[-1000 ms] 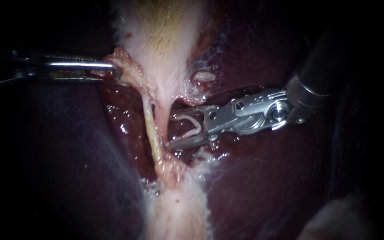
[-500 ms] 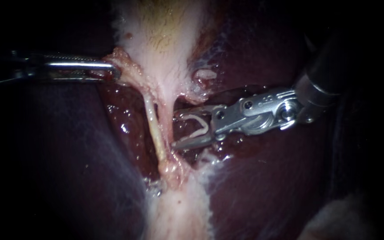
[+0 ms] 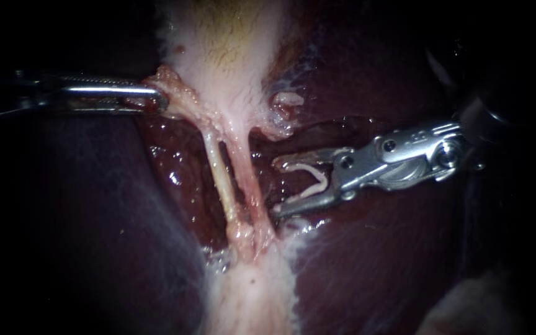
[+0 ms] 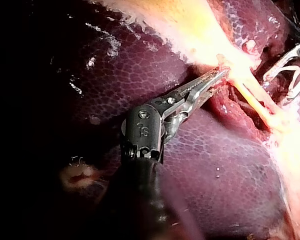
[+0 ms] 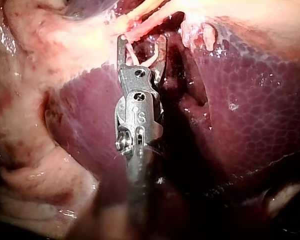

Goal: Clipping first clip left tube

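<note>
Gallbladder edge is gripped in closed jaws of left instrument. Open clip is held between spread jaws of right instrument, apart from both tubes; left tube lies farther off. Nearer tube could be clipped instead.

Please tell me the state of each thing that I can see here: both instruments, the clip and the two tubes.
Left instrument: jaws shut on the edge of the gallbladder.
Right instrument: jaws spread wide, holding the clip; beside the tubes, around neither.
Clip: not closed, seated between the right jaws, on no tube.
Left tube: stretched, bare, no clip on it.
Right tube: stretched, bare, no clip on it.
</note>
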`<control>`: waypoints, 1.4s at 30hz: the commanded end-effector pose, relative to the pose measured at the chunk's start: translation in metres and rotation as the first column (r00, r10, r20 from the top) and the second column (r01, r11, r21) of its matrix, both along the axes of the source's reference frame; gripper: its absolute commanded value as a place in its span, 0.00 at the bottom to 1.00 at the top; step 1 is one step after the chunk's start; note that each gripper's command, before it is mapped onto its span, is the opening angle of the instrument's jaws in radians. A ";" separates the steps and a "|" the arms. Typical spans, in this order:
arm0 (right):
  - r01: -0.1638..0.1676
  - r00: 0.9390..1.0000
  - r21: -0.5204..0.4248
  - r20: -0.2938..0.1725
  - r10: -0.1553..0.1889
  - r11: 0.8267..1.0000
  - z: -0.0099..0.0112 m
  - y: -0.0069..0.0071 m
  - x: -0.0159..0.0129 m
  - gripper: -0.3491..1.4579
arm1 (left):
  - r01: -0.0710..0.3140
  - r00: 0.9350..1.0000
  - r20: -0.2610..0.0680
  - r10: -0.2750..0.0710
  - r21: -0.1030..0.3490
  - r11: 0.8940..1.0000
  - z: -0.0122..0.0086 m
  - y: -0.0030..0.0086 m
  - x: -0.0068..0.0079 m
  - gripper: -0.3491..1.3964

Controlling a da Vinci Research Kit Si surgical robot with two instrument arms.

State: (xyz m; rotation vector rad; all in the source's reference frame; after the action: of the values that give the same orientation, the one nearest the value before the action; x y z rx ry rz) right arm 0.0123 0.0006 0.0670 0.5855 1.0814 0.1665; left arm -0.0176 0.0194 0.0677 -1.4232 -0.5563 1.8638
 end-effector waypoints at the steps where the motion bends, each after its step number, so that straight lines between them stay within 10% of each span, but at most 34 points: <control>1: 0.013 1.000 0.021 -0.013 -0.013 1.000 -0.0005 -0.0002 0.0000 0.47 | 0.000 1.000 0.000 0.000 0.000 1.000 0.0000 0.0000 0.0000 0.00; 16: 0.030 0.999 0.095 -0.041 -0.026 0.995 -0.0034 -0.0025 0.0036 0.47 | 0.000 1.000 0.000 0.000 0.000 1.000 0.0000 0.0000 -0.0001 0.00; 42: -0.008 0.999 0.105 0.035 0.004 0.994 0.0047 -0.0013 0.0053 0.47 | 0.001 1.000 -0.001 -0.001 0.000 1.000 0.0000 -0.0001 -0.0001 0.00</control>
State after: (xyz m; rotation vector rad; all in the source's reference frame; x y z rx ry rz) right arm 0.0177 -0.0006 0.0720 0.6706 1.0444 0.2389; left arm -0.0177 0.0193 0.0676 -1.4228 -0.5550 1.8636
